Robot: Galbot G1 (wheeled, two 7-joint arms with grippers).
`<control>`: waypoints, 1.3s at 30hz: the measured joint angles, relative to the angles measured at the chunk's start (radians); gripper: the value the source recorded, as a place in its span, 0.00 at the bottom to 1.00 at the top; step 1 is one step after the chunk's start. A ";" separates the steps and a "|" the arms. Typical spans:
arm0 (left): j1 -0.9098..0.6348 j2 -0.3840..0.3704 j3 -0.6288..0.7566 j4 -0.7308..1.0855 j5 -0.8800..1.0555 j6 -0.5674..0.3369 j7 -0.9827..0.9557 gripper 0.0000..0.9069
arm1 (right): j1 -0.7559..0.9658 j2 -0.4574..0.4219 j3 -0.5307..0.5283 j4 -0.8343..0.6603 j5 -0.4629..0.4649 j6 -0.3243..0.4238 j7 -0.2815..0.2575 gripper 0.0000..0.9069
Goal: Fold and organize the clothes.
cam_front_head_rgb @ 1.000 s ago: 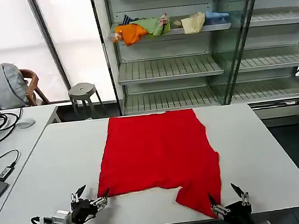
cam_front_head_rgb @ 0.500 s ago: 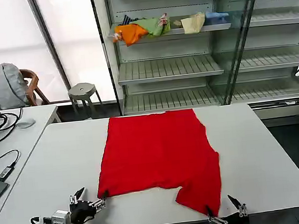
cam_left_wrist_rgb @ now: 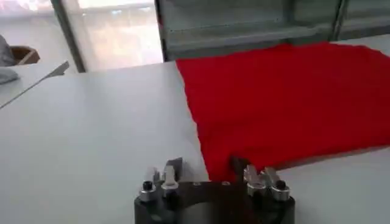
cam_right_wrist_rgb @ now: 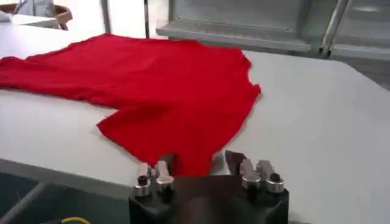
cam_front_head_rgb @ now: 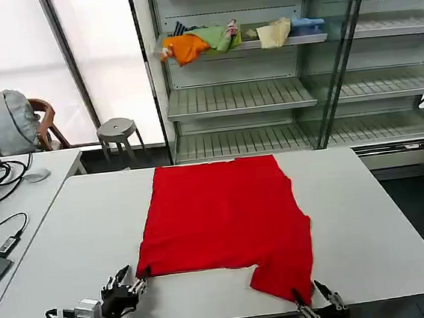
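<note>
Your one red T-shirt (cam_front_head_rgb: 225,221) lies spread flat on the white table (cam_front_head_rgb: 369,226), roughly in the middle and reaching toward the near edge; its far hem runs straight, while the near right corner hangs lower than the near left one, almost at the table's edge. You can see no fold in it yet, so by my reading the folding is all still to do, and the organizing after it.

Your left hand (cam_front_head_rgb: 127,287) sits low at the near left corner of the shirt, fingers spread, with the corner of the cloth between or just before the fingertips in the left wrist view (cam_left_wrist_rgb: 204,170); nothing is pinched yet, as far as I can tell. Your right hand (cam_front_head_rgb: 317,303) waits at the near right corner, fingers likewise apart, the red tip lying between them in the right wrist view (cam_right_wrist_rgb: 195,161).

Count: one T-shirt, two hands, one table; on the shelf (cam_front_head_rgb: 291,41) behind, a pile of other garments (cam_front_head_rgb: 208,40), untouched.
</note>
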 measured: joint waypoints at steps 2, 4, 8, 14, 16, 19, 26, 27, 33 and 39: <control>0.002 -0.004 0.002 -0.003 0.000 0.000 0.001 0.02 | 0.002 0.000 -0.002 0.002 0.003 0.002 -0.002 0.00; 0.006 -0.006 0.002 -0.008 -0.001 0.001 0.003 0.02 | 0.004 0.001 -0.006 0.004 0.006 0.005 -0.004 0.00; 0.011 -0.008 -0.001 -0.017 -0.002 0.004 0.010 0.02 | 0.013 0.001 -0.008 0.010 0.020 0.013 -0.005 0.00; 0.005 -0.013 -0.001 -0.031 -0.002 0.007 0.015 0.02 | 0.047 -0.006 0.000 0.030 0.068 0.028 0.000 0.00; -0.003 -0.011 -0.003 -0.031 -0.008 0.007 0.016 0.02 | 0.066 -0.006 0.001 0.032 0.088 0.028 0.004 0.00; -0.019 -0.004 -0.010 -0.029 -0.027 0.006 0.019 0.02 | 0.103 -0.002 0.001 0.029 0.113 0.030 0.011 0.00; -0.075 0.013 -0.018 -0.004 -0.076 -0.002 0.039 0.02 | 0.195 0.008 0.003 -0.002 0.167 0.025 0.026 0.00; -0.085 0.015 -0.020 0.002 -0.084 -0.005 0.042 0.02 | 0.209 0.009 0.002 -0.008 0.173 0.024 0.027 0.00; -0.143 0.020 -0.015 0.043 -0.134 -0.014 0.053 0.02 | 0.307 0.025 -0.008 -0.061 0.206 0.009 0.031 0.00; -0.207 0.020 -0.001 0.093 -0.183 -0.025 0.055 0.02 | 0.421 0.043 -0.027 -0.128 0.219 -0.009 0.038 0.00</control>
